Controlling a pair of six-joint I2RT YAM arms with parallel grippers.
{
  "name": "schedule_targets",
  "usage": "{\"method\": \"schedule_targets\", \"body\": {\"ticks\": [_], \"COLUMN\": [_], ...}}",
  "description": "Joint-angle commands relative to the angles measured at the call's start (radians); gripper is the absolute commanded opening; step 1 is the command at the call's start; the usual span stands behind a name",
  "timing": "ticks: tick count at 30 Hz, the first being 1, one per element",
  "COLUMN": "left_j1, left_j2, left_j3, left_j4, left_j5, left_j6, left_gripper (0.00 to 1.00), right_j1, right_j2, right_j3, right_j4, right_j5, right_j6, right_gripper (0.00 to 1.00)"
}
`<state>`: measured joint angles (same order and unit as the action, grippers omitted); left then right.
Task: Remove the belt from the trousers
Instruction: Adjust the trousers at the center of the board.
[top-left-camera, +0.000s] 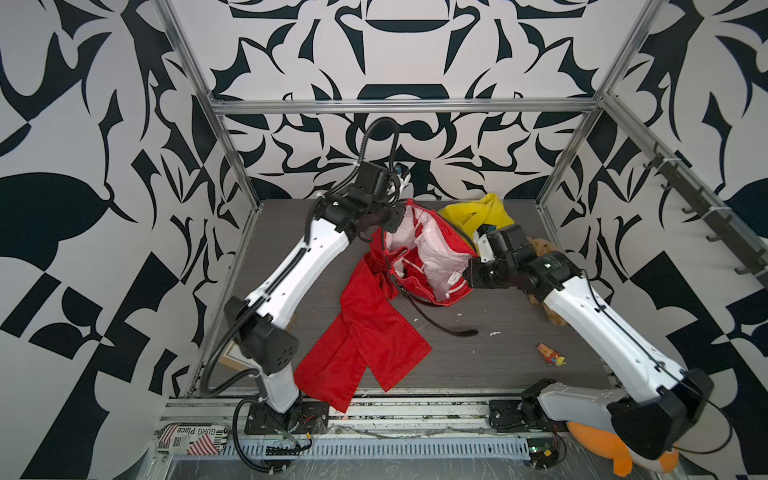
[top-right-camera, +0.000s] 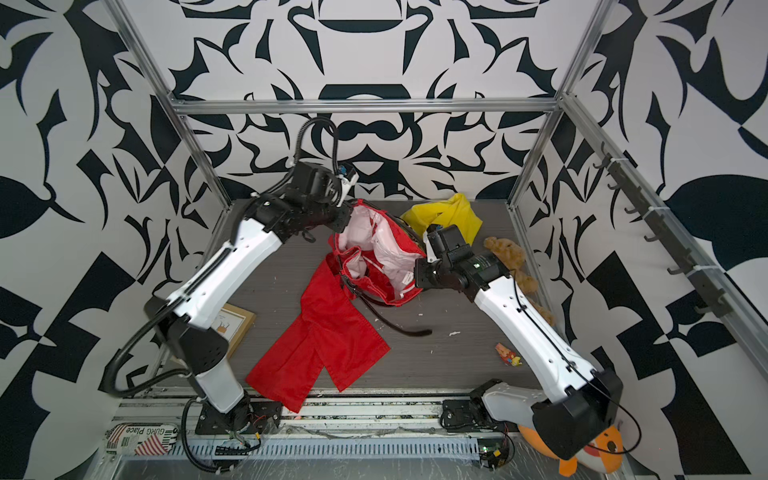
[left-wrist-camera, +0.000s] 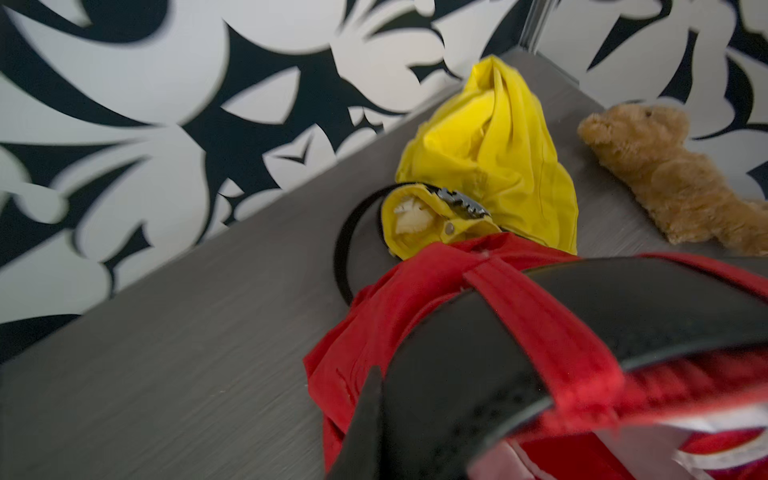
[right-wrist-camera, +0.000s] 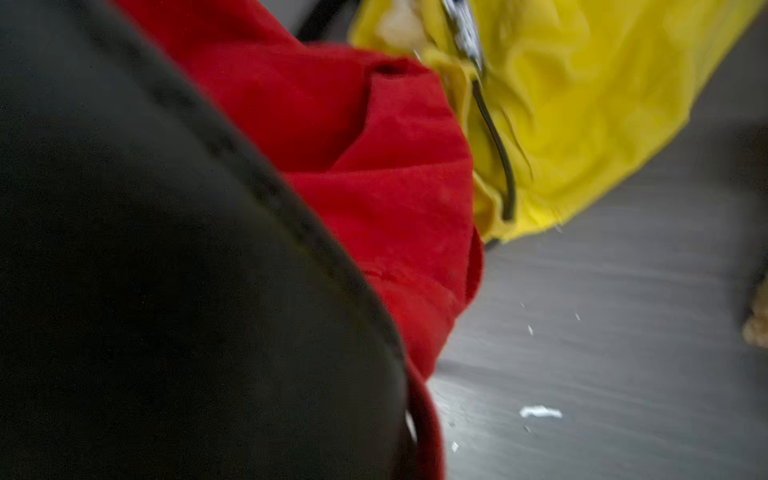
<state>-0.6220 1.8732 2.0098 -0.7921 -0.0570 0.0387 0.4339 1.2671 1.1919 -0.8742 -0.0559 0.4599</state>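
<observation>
**Operator:** What are my arms clad in?
**Observer:** Your left arm (top-left-camera: 291, 270) and right arm (top-left-camera: 615, 332) wear white moulded shells with dark screw holes. The joints and elbow housings (top-left-camera: 266, 336) are black.
**Operator:** Cables?
**Observer:** A black corrugated hose (top-left-camera: 364, 141) on your left, a thin black wire (top-left-camera: 602, 309) along your right.

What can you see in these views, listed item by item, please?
red trousers: 1, red, table centre, waist lifted
black belt: 1, black, through trouser loops, tail on table
yellow garment: 1, yellow, back
second belt: 1, black, in yellow garment
teddy bear: 1, brown, back right
picture frame: 1, wooden, left edge
small toy: 1, multicoloured, front right
orange plush: 1, orange, under right arm's base
printed tin: 1, white-red, front left
table: 1, grey
left gripper: 1, black, shut on trousers' waist
right gripper: 1, black, at waist, grip unclear
</observation>
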Motion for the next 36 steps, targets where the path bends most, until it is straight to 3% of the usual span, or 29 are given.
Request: {"method": "schedule_targets", "body": {"ticks": [1, 3, 5, 7, 12, 17, 25, 30, 31, 32, 35, 36], "left_j1": [0.017, 0.017, 0.015, 0.014, 0.014, 0.014, 0.015, 0.015, 0.015, 0.015, 0.021, 0.025], "left_j2": [0.146, 0.205, 0.239, 0.256, 0.257, 0.238, 0.195, 0.195, 0.196, 0.197, 0.202, 0.204], "left_j3": [0.096, 0.151, 0.189, 0.213, 0.208, 0.175, 0.142, 0.151, 0.153, 0.154, 0.161, 0.164], "left_j4": [-0.088, -0.098, -0.108, -0.117, -0.121, -0.11, -0.104, -0.107, -0.104, -0.103, -0.104, -0.104], "left_j5": [0.118, 0.143, 0.154, 0.155, 0.159, 0.17, 0.171, 0.176, 0.178, 0.178, 0.172, 0.172], "left_j6": [-0.1, -0.115, -0.121, -0.123, -0.13, -0.143, -0.144, -0.145, -0.146, -0.146, -0.146, -0.146], "left_gripper": [0.0, 0.0, 0.0, 0.0, 0.0, 0.0, 0.0, 0.0, 0.0, 0.0, 0.0, 0.0], "right_j1": [-0.022, -0.016, -0.001, 0.054, 0.235, 0.429, 0.438, 0.438, 0.438, 0.438, 0.438, 0.437], "right_j2": [-0.044, -0.103, -0.187, -0.263, -0.293, -0.104, 0.212, 0.337, 0.358, 0.372, 0.39, 0.386], "right_j3": [0.002, 0.017, 0.012, 0.014, -0.009, -0.066, -0.071, -0.066, -0.065, -0.059, -0.039, -0.034], "right_j4": [-0.109, -0.118, -0.094, -0.083, 0.013, 0.212, 0.481, 0.549, 0.568, 0.571, 0.563, 0.558], "right_j5": [0.13, 0.142, 0.135, 0.185, 0.153, 0.203, 0.112, 0.182, 0.187, 0.191, 0.185, 0.183], "right_j6": [-0.027, -0.044, -0.043, -0.03, -0.036, -0.128, -0.308, -0.378, -0.381, -0.385, -0.4, -0.405], "right_gripper": [0.42, 0.5, 0.66, 0.96, 0.99, 0.99, 0.99, 0.99, 0.91, 0.76, 0.05, 0.0]}}
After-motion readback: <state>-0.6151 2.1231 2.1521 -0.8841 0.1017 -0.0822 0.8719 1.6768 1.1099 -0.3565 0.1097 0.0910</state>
